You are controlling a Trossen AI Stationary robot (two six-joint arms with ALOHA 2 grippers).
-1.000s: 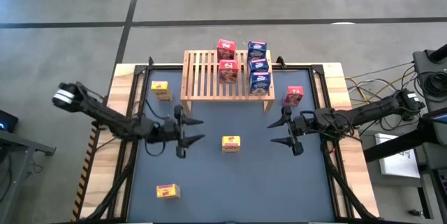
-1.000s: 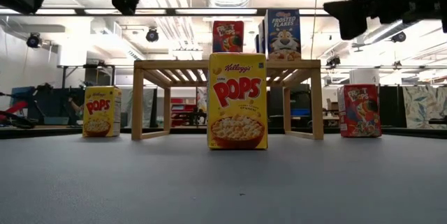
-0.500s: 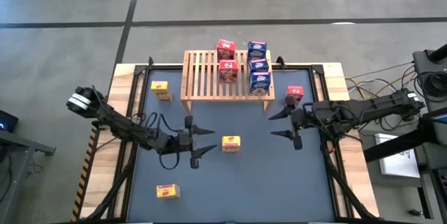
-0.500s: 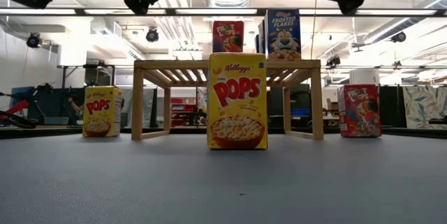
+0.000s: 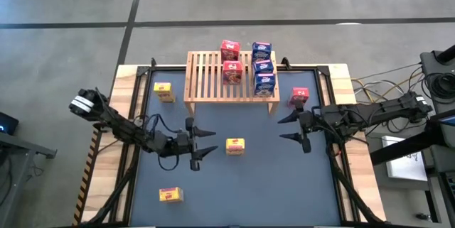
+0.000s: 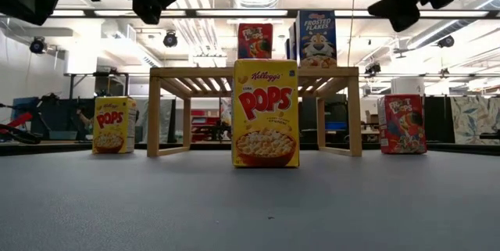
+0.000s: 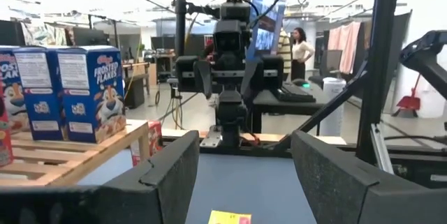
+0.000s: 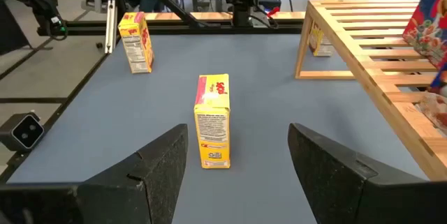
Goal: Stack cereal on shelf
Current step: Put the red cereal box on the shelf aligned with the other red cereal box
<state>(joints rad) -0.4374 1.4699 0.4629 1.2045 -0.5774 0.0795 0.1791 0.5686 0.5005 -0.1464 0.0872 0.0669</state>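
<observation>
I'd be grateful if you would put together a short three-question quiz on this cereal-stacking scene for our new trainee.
1. True or false: both the left gripper and the right gripper are open and hold nothing.
2. How many cereal boxes stand on the shelf? A) three B) five C) seven
3. Fill in: the cereal box on the table between the two grippers is ____ in colour.

Key:
1. True: the wrist views show each pair of fingers apart with nothing between them.
2. B: two red and three blue.
3. Yellow.
</observation>
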